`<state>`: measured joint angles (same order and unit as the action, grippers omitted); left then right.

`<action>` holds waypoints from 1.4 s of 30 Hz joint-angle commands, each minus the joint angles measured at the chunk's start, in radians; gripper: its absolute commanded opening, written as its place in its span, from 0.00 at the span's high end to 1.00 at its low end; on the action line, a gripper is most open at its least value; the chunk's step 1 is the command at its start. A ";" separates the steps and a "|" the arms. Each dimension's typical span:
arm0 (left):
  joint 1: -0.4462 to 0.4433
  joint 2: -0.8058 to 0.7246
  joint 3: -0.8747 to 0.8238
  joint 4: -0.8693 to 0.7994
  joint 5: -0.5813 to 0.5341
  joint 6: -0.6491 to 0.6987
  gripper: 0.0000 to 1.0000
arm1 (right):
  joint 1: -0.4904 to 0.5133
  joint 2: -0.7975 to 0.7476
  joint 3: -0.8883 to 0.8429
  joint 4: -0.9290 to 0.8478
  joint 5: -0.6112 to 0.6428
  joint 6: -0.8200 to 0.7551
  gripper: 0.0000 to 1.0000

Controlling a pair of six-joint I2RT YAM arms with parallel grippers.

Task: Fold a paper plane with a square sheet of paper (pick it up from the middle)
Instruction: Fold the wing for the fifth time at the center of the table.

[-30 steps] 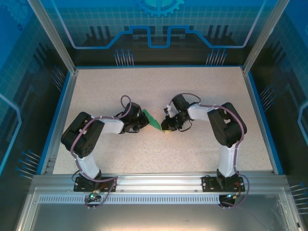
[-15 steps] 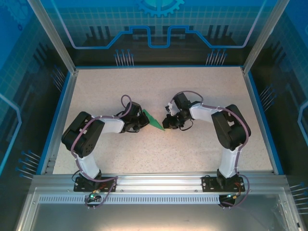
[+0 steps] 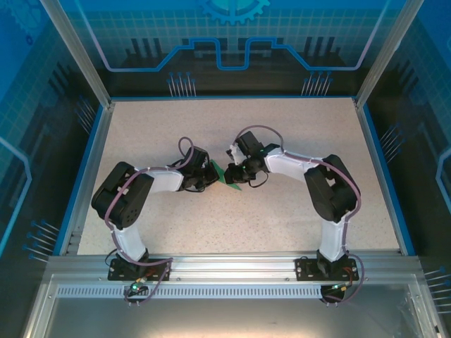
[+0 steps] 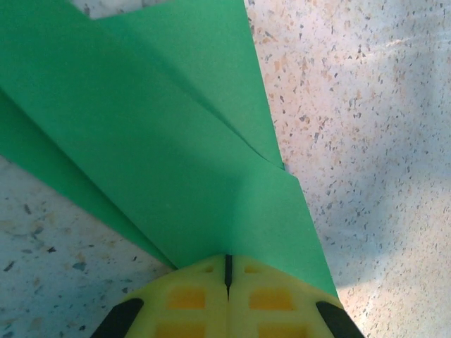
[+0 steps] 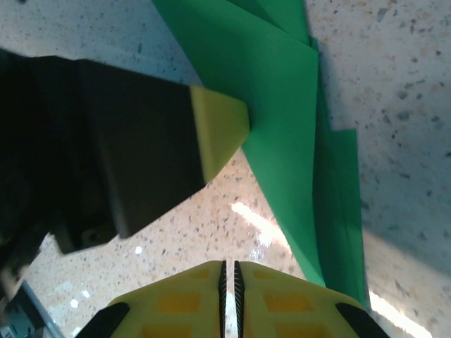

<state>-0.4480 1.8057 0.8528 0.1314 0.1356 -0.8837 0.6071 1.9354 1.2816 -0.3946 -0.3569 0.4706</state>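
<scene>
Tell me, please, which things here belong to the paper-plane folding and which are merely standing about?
Job: partly folded green paper; left gripper, shut, tip on the paper; right gripper, slightly open beside it.
Not the job: speckled table; blue enclosure walls.

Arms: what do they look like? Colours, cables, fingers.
Left arm and right arm match: black joint housings, white link covers, purplish cables looping outside. Fingers are black with yellow tips moulded with square pockets.
</scene>
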 commanded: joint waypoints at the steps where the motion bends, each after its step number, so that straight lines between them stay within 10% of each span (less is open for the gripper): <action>1: 0.004 0.043 0.006 -0.095 -0.027 0.010 0.96 | 0.009 0.057 0.041 -0.063 0.004 0.011 0.87; 42: 0.004 0.054 0.023 -0.125 -0.039 0.017 0.97 | -0.167 -0.102 -0.297 -0.074 -0.061 -0.052 0.92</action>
<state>-0.4538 1.8198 0.8783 0.1085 0.1402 -0.8837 0.4633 1.8759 1.0275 -0.3241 -0.4465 0.4385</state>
